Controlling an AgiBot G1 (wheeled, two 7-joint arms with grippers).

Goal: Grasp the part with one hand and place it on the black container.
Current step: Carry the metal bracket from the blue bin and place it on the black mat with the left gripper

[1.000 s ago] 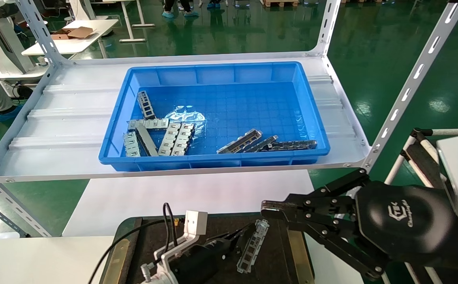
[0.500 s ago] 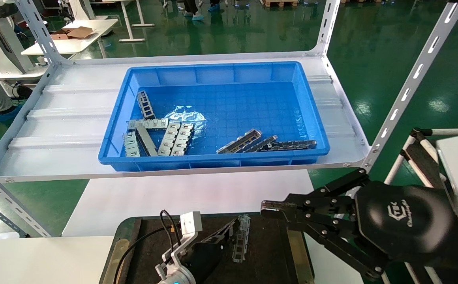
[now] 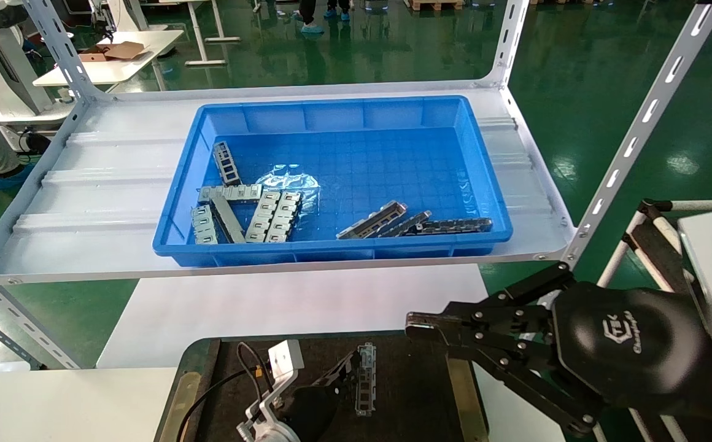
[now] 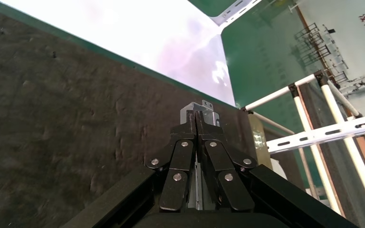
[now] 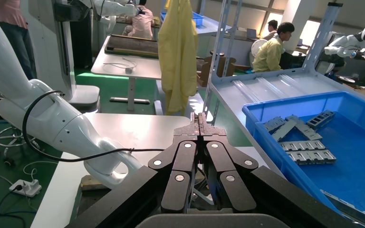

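Note:
My left gripper [image 3: 348, 373] is shut on the part [image 3: 366, 379], a narrow silver-grey channel with rectangular cutouts. It holds the part low over the middle of the black container [image 3: 420, 393]; I cannot tell whether they touch. In the left wrist view the closed jaws of the left gripper [image 4: 196, 119] pinch the part [image 4: 205, 110] edge-on, with the container's rough dark surface [image 4: 52, 123] right beneath. My right gripper [image 3: 415, 322] is shut and empty, hovering by the container's far right corner. It also shows in the right wrist view [image 5: 198, 118].
A blue bin [image 3: 331, 110] sits on the white shelf [image 3: 104, 184] beyond, with several more metal parts [image 3: 251, 212] and darker rail strips [image 3: 448, 226] inside. A slanted shelf post [image 3: 632, 141] stands at right. A white table [image 3: 301, 301] lies between shelf and container.
My left gripper has drawn back toward me and to the left with the part. The part has swung from a slant to lie straight, lower over the container. The right arm has not moved.

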